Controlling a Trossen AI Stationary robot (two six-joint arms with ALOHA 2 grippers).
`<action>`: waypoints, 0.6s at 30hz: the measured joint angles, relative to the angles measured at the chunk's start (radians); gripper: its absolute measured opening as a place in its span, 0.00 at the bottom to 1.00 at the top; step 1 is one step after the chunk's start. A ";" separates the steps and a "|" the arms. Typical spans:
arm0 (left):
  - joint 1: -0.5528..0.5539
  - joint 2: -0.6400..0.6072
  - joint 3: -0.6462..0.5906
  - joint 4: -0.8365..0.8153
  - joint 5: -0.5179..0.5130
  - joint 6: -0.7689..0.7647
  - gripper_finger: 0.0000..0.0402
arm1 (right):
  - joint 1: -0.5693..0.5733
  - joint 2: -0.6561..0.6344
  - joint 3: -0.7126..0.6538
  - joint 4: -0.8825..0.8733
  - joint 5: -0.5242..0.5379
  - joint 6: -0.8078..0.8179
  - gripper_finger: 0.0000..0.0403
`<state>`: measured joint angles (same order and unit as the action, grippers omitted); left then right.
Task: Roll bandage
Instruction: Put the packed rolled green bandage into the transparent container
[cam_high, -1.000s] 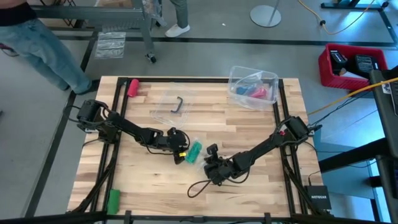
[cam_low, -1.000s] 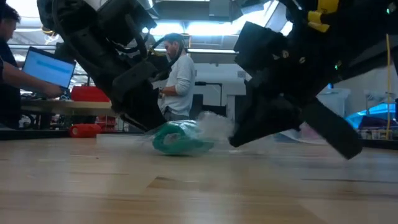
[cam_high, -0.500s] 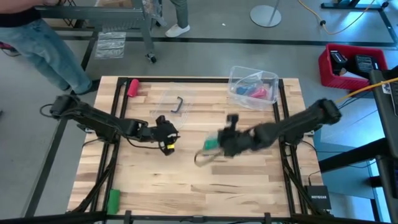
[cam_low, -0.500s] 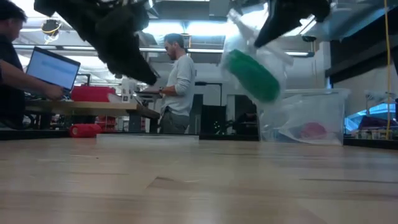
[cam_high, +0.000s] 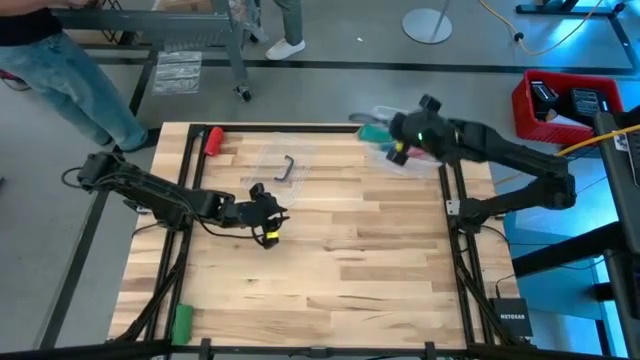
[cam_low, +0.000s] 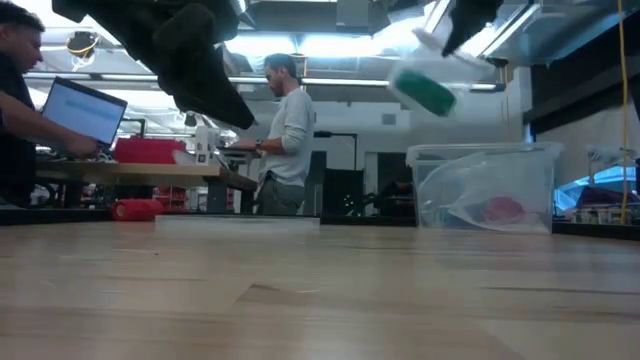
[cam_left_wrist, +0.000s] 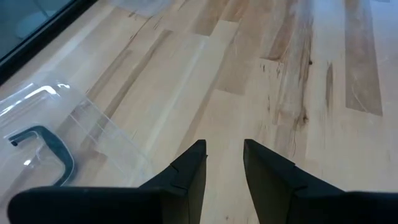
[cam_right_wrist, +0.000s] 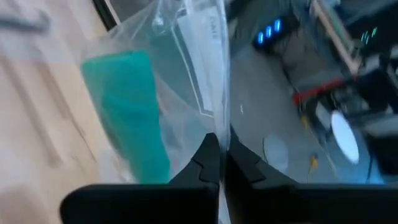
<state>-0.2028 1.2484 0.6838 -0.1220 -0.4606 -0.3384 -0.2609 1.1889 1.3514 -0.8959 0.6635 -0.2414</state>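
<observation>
Right gripper (cam_right_wrist: 219, 163) pinched shut on a clear plastic bag (cam_right_wrist: 186, 68), held high over the far right corner of the table (cam_high: 330, 270), above the clear bin (cam_low: 485, 190). Bandage (cam_high: 374, 131) inside that bag, already a compact teal roll, hanging in the air clear of the tabletop; seen as a green cylinder (cam_low: 424, 92) above the bin in the low view.

Left gripper (cam_left_wrist: 222, 163) hovering low over the middle-left of the table, fingers (cam_left_wrist: 189, 171) slightly apart, holding nothing. Flat clear lid with dark handle (cam_high: 286, 168) lying just beyond it.

Red roll (cam_high: 213, 139) at far left corner, small green roll (cam_high: 181, 322) at near left corner, both untouched.

Judged progress: rolling done, roll bagged. Remaining, probably: lowering bag into the bin, releasing, possibly fitting the lid.
</observation>
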 joint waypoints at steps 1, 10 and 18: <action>0.000 0.000 0.000 0.000 0.000 0.000 0.25 | -0.046 0.001 -0.001 -0.012 -0.024 -0.015 0.01; 0.000 0.001 0.000 -0.002 -0.001 0.001 0.25 | -0.348 0.060 -0.001 -0.116 -0.233 -0.062 0.01; 0.000 0.001 0.000 -0.002 -0.001 0.003 0.25 | -0.395 0.106 -0.003 -0.250 -0.495 -0.111 0.01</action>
<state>-0.2031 1.2491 0.6838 -0.1238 -0.4612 -0.3354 -0.6558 1.2952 1.3487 -1.1461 0.1687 -0.3528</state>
